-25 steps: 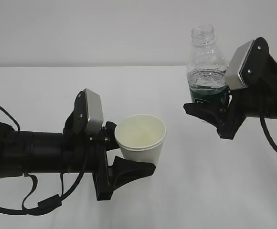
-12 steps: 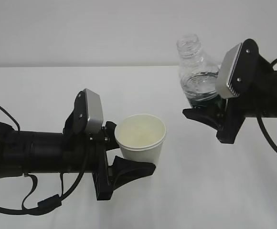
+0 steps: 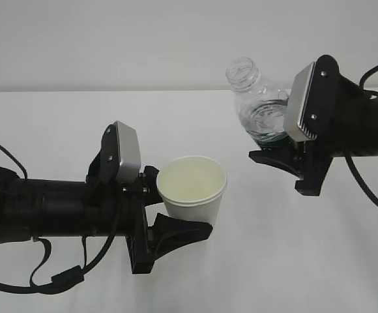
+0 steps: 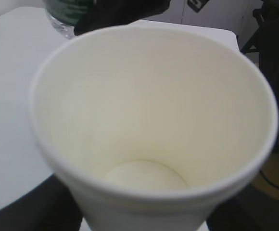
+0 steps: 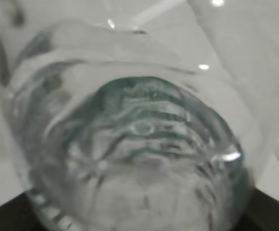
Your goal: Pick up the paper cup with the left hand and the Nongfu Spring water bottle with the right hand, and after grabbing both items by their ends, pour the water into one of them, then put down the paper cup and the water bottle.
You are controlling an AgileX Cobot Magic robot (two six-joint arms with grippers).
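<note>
I am tipping the Nongfu Spring water bottle (image 3: 259, 104) toward the paper cup (image 3: 193, 190), and I judge the pour is only beginning, since no stream is showing between them; to do it well I am planning to bring the bottle mouth over the cup's rim before tilting further, because the mouth is sitting up and to the right of the cup, well apart from it, and any water leaving now would be landing on the white table (image 3: 58, 124); I am also minding a slow roll of the wrist, as the neck is wide and capless. The right hand (image 3: 287, 158) is pinching the bottle at its lower body, jaws closed around the green label, holding it in the air at the right, leaning left; the left hand (image 3: 166, 207) is clasping the cup from both sides, keeping it upright and lifted at the near left. The water (image 3: 267, 117) is lying in the lower part of the bottle, its surface slanting; the wrist view down into the cup is showing a dry, cream-white bottom with nothing in it.
</note>
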